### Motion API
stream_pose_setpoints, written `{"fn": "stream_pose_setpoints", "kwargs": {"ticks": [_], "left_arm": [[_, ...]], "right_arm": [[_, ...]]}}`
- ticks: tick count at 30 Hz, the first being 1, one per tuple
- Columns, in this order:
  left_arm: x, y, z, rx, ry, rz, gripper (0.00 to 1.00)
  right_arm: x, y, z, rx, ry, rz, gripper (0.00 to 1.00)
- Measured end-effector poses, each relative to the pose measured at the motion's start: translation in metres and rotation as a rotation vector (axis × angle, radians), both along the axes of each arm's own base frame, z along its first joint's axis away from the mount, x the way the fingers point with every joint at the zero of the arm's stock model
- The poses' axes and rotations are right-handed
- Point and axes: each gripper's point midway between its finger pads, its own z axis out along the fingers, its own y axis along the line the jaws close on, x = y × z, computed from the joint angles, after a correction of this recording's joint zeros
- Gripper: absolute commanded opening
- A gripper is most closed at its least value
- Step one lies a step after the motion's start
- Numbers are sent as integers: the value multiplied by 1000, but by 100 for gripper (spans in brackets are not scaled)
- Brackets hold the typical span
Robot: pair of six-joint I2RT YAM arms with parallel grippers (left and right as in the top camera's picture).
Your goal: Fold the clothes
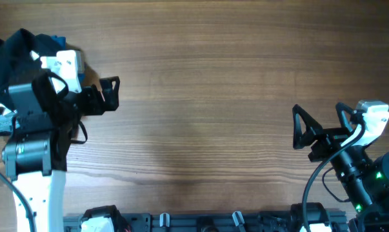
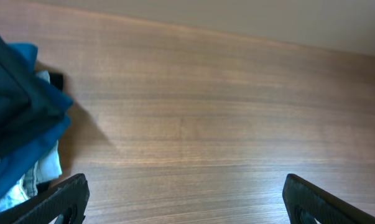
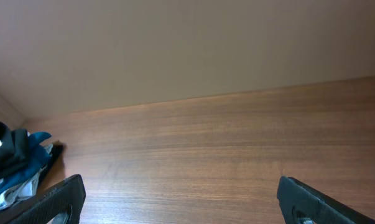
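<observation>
A pile of dark blue and light blue clothes [image 1: 13, 55] lies at the table's far left edge. It also shows in the left wrist view [image 2: 19, 130] and far off in the right wrist view [image 3: 13, 165]. My left gripper [image 1: 110, 95] is open and empty, just right of the pile, over bare wood; its fingers show in the left wrist view [image 2: 184, 202]. My right gripper [image 1: 302, 129] is open and empty at the right side of the table, far from the clothes; its fingers show in the right wrist view [image 3: 178, 199].
The wooden table [image 1: 200, 96] spans the view. The arm bases and a black rail [image 1: 207, 222] run along the front edge. A plain wall [image 3: 175, 43] stands behind the table.
</observation>
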Motion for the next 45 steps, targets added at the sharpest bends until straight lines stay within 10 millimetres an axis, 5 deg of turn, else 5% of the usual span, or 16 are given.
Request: {"fn": "stream_pose_setpoints", "kwargs": {"ticks": [11, 23, 29, 36, 45], "left_arm": [[22, 4, -50, -19, 162, 3, 100], [27, 5, -64, -24, 207, 5, 100], [27, 5, -64, -21, 208, 7, 100], [27, 5, -64, -21, 208, 8, 100], [26, 5, -65, -21, 209, 8, 100]], "right_arm": [[-3, -4, -14, 134, 87, -67, 100], [15, -18, 14, -40, -100, -100, 100], [39, -16, -32, -128, -198, -84, 100], [28, -16, -103, -134, -321, -86, 100], [28, -16, -142, -122, -418, -93, 100]]}}
